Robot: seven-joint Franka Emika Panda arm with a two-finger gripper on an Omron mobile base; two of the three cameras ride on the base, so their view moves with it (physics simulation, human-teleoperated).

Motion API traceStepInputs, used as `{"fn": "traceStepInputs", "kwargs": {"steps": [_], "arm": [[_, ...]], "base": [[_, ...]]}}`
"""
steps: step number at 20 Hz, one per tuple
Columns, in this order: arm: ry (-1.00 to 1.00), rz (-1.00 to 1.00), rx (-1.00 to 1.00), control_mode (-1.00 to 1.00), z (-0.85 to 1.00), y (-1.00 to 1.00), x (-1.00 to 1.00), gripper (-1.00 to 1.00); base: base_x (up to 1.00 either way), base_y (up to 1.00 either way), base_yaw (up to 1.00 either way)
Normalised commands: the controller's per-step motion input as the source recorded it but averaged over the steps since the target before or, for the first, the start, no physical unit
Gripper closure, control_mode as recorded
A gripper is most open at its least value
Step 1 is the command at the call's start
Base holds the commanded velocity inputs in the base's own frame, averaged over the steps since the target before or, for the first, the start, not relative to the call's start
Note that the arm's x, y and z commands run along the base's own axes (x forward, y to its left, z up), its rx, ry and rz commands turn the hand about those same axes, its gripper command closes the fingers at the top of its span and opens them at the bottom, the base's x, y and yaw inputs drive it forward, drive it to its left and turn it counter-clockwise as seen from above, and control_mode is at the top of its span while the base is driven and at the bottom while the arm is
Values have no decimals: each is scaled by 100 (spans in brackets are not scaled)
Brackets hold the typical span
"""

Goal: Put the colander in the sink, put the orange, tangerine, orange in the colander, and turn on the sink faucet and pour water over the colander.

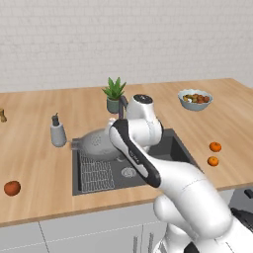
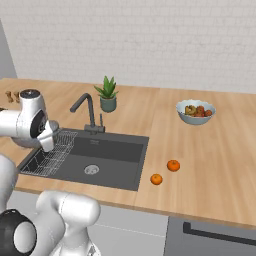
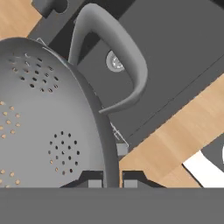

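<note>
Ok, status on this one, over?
Gripper shut on colander rim. Colander held over sink's rack end, not set down. Three oranges on counter, faucet off. Nothing in the way.

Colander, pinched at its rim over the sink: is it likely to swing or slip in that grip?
The colander looks rigid metal, so it should not flex. The gripper holds only its thin rim, so the bowl may pivot. Its smooth wall could slip.

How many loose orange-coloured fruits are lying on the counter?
3. Two small ones lie close together right of the sink: one farther back, one nearer the front edge. A darker one lies far left of the sink. The arm may hide others.
</note>
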Motion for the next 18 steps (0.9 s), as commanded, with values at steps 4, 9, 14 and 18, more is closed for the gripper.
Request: {"fn": "traceStepInputs", "kwargs": {"steps": [4,9,14,18], "arm": [[3,0,0,-100,0,-100,-16,100],[7,0,1,-100,-1,-100,2,100],[8,3,0,-100,-16,-100,22,100],[5,19,0,-100,-29,-80,37,100]], "base": [[0,0,0],[0,0,0],[0,0,0],[0,0,0]]}}
